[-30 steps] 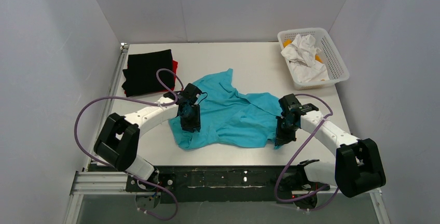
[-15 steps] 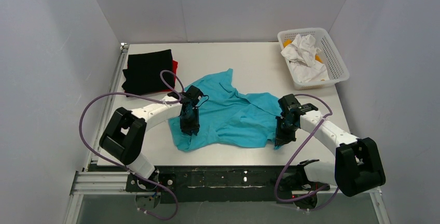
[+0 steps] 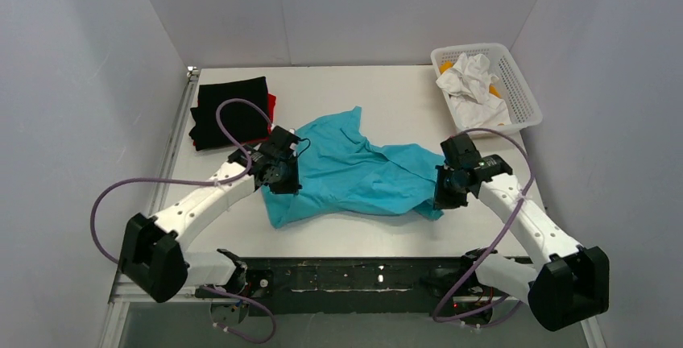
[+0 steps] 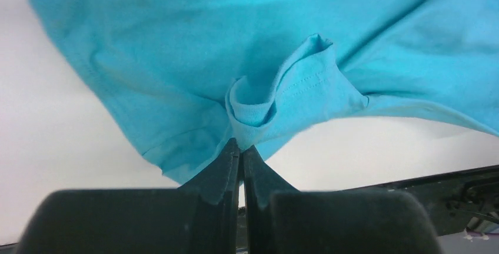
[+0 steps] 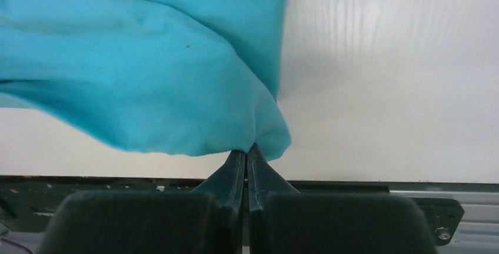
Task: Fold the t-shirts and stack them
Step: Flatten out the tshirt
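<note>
A crumpled turquoise-blue t-shirt lies across the middle of the table. My left gripper is shut on a bunched hem fold at the shirt's left side and holds it off the table. At the shirt's right edge, my right gripper is shut on the cloth, which hangs lifted from its tips. A folded black t-shirt lies at the back left on top of a folded red one.
A white mesh basket with white crumpled cloth and something orange stands at the back right. The table's near edge and a black rail run close below both grippers. White walls enclose the table.
The left gripper has closed on the shirt's left side and pulled back and left, lifting it. The right gripper has moved slightly back and right with its edge. The shirt's near edge rose.
</note>
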{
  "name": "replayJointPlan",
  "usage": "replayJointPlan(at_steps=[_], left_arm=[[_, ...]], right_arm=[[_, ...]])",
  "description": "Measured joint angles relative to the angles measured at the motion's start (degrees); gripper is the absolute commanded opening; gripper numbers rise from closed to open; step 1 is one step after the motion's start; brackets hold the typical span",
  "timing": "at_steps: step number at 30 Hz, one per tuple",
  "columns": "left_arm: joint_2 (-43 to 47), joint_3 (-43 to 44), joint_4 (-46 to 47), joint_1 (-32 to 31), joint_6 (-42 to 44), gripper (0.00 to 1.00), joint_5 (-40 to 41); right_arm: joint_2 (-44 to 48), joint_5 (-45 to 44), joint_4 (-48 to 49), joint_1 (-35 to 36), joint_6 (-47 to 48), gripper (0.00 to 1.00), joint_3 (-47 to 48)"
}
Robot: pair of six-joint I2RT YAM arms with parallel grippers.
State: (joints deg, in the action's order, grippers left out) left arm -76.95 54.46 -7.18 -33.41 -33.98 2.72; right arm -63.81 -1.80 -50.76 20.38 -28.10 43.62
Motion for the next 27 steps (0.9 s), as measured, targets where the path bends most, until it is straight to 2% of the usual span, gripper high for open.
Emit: replayJointPlan(at_steps=[4,9,16,21,27], left_arm=[[9.35,2.84,-3.15,-0.2,1.9,0.0,3.17],[15.23,10.19,-5.68,-0.48,5.25,0.0,6.99],[18.47,28.83,-6.67,-0.59,13.62,0.0,8.46],[20.17,41.77,-7.76,-0.59,18.16,0.0,4.04],[20.46,57.02,-9.88,-0.61,20.24,0.0,-7.39]], right_arm=[[3.85,-2.75,-2.99,0.0,0.42,0.01,8.57],[6.16,-6.84,-5.25,0.0,1.73,0.01,23.58],[5.68,-8.22,-6.47,0.02,6.6,0.01,51.63],[5.84,-1.55,-7.56,0.04,11.96,0.01,71.38],[11.17,10.38,-7.45,0.04,14.69,0.01,77.72]])
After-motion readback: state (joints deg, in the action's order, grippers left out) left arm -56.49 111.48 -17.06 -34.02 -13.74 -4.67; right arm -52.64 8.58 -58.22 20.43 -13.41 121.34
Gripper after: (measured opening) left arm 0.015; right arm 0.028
